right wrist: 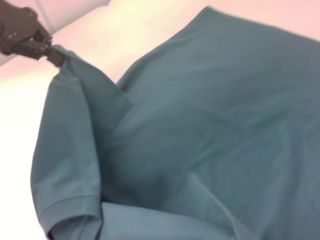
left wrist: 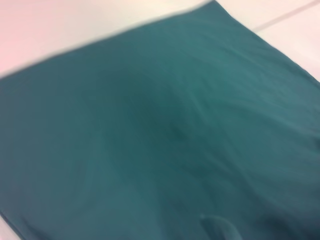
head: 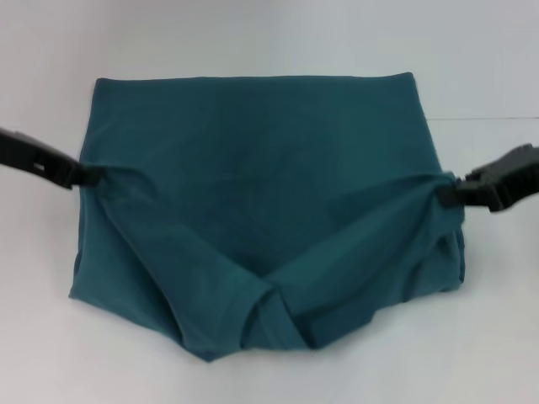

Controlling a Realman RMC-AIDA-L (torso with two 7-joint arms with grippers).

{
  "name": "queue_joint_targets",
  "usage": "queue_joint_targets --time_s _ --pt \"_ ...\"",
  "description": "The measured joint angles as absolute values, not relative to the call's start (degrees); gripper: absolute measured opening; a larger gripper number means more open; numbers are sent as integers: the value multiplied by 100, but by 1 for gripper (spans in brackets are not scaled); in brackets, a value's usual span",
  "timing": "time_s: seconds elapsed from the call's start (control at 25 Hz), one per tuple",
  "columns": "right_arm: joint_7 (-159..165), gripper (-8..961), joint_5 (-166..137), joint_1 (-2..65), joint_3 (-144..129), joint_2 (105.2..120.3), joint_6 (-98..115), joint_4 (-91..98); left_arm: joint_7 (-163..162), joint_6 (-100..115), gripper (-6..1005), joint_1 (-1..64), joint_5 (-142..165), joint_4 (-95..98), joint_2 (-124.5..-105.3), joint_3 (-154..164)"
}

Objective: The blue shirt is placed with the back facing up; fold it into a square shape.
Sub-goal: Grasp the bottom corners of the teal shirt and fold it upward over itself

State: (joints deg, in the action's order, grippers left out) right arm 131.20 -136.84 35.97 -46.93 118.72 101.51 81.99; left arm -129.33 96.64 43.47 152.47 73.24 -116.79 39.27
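I am pinching the plain teal-blue knit shirt (head: 261, 194) between my left claw (head: 91, 175) and right claw (head: 445, 192), both clamped on its side edges; sleeves folded in, final square fold remaining.

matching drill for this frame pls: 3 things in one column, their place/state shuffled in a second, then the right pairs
1. left gripper
2. right gripper
3. blue shirt
4. table

A. pale bare surface beyond the far hem
B. pinching the fabric edge on the robot's right
C. sleeves folded in, meeting at the near edge
D. pinching the fabric edge on the robot's left

Pairs: 1-D, 2-B, 3-C, 4-A
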Motion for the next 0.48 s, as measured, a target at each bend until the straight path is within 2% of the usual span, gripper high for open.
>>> queue_joint_targets --time_s 0.28,0.48 --pt "13379 105 -13760 3821 -4719 11731 9081 7527 -12870 8761 -1 4363 15242 7230 -11689 4066" --pt "13437 113 -13925 3918 -4728 11719 8357 7151 -12786 8133 -1 4310 15240 7138 -11719 4129"
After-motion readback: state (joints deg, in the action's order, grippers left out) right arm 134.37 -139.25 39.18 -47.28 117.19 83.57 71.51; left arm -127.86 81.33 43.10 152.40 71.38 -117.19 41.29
